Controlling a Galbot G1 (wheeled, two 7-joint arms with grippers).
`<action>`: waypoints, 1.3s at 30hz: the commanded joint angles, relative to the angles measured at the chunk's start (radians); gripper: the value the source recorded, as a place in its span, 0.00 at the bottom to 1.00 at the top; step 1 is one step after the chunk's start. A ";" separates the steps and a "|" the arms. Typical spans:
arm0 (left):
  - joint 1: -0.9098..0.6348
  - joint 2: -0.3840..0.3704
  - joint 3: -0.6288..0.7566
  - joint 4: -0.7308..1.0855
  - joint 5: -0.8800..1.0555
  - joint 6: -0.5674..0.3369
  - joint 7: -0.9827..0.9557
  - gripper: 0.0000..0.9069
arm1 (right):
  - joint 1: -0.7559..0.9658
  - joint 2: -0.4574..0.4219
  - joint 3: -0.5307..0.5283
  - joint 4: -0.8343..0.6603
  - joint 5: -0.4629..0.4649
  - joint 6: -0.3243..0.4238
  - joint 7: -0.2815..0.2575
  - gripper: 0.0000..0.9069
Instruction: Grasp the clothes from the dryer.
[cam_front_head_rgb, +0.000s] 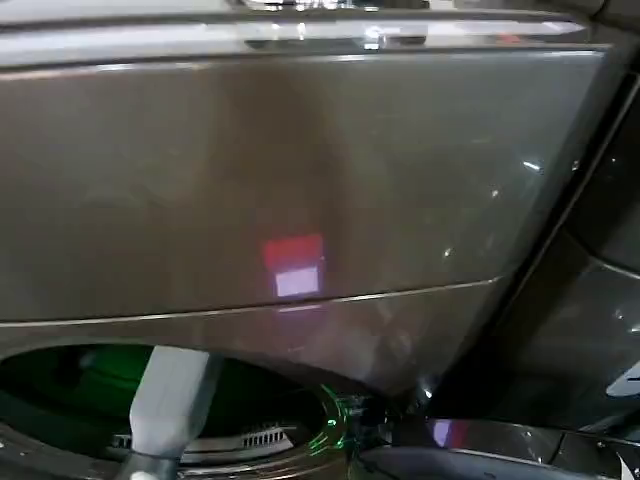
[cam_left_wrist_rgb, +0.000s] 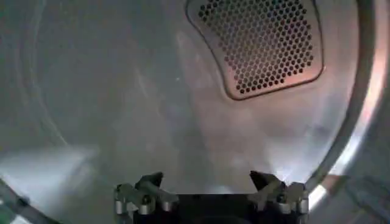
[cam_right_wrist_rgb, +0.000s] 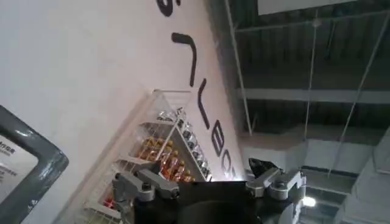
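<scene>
The bronze-brown dryer (cam_front_head_rgb: 300, 180) takes up the head view, with its round mouth at the lower edge. Inside the mouth is a green glow on the drum's interior, partly hidden by my white left arm (cam_front_head_rgb: 170, 400), which reaches into the drum. My left gripper (cam_left_wrist_rgb: 206, 178) is inside the drum, open, with only the bare grey drum wall (cam_left_wrist_rgb: 122, 91) between its fingers. A perforated vent panel (cam_left_wrist_rgb: 262, 42) is ahead of it. My right gripper (cam_right_wrist_rgb: 204, 173) is open and holds nothing, pointing away at a white wall.
The brown porthole ring (cam_front_head_rgb: 250, 445) runs close around my left arm. The silver-rimmed door (cam_front_head_rgb: 480, 435) hangs open at the lower right. A neighbouring machine (cam_front_head_rgb: 600, 300) stands to the right. A wire shelf of bottles (cam_right_wrist_rgb: 164, 155) hangs on the wall.
</scene>
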 joint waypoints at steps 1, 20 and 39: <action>-0.066 -0.002 0.015 0.089 0.000 0.003 0.010 1.00 | -0.003 0.000 0.006 -0.004 0.003 0.000 -0.001 1.00; -0.219 0.070 0.183 0.310 0.182 0.002 0.491 1.00 | -0.010 0.000 0.011 0.001 0.008 -0.002 -0.008 1.00; -0.344 0.092 0.398 0.508 0.600 -0.156 0.855 1.00 | -0.005 0.012 0.002 0.010 0.003 -0.001 -0.011 1.00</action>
